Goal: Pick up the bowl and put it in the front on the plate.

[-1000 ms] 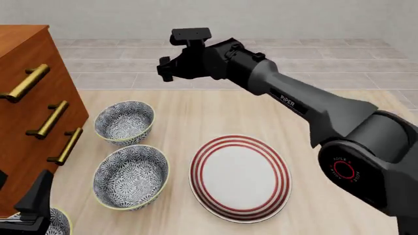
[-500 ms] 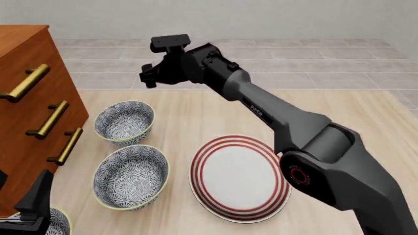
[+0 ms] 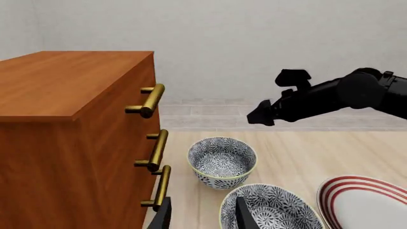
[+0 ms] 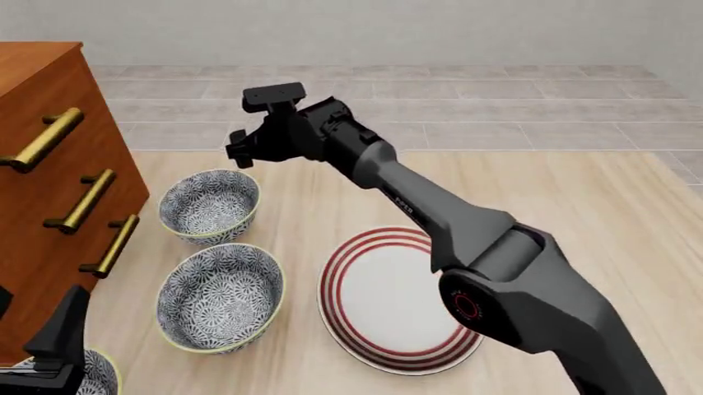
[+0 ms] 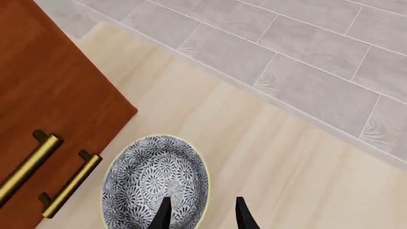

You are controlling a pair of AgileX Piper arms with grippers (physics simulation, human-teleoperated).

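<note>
The right gripper (image 4: 239, 146) hangs in the air with its fingers apart and empty, above and just beyond the far bowl (image 4: 210, 203), whose rim shows between the fingertips in the right wrist view. The left gripper (image 3: 201, 214), also parted and holding nothing, sits low near the closest bowls. The plate (image 4: 402, 298) lies bare on the desk (image 4: 571, 214) to the right of the middle bowl (image 4: 220, 296). Judging by this, no bowl is grasped yet; descent, grasp, lift and placement all remain.
</note>
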